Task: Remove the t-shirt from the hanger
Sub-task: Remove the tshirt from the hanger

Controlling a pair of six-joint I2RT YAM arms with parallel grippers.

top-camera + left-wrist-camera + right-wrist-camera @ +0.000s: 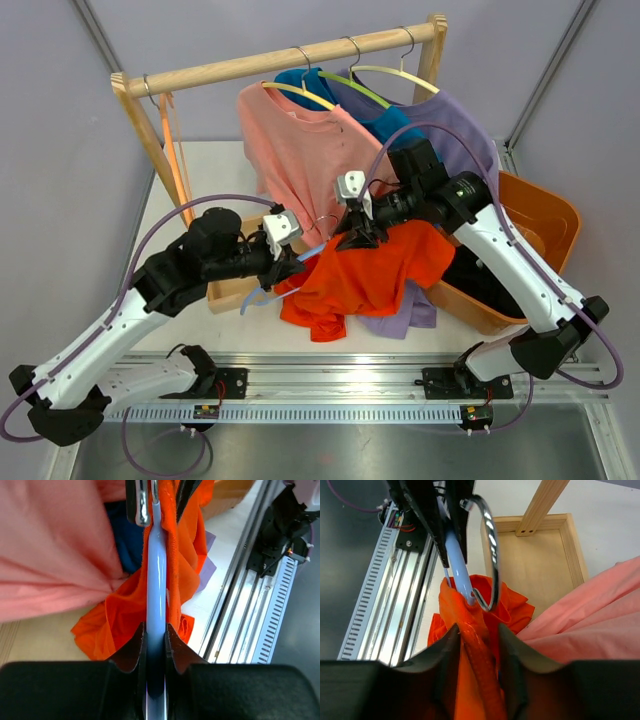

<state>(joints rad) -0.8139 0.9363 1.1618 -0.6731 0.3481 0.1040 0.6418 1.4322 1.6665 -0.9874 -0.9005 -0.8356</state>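
Observation:
An orange t-shirt (375, 270) hangs bunched on a light blue hanger (285, 283) in front of the rack. My left gripper (290, 266) is shut on the hanger's arm, which runs up between its jaws in the left wrist view (155, 605). My right gripper (357, 238) is partly open around the shirt's collar (480, 670) just below the hanger's metal hook (490, 555). The shirt (115, 620) drapes down both sides of the hanger.
A wooden rack (270, 62) holds a pink shirt (300, 150), a blue one and a purple one (455, 125) on hangers. An orange bin (540, 225) stands at the right. A wooden tray (535, 565) lies under the rack. A purple cloth (405, 315) lies under the orange shirt.

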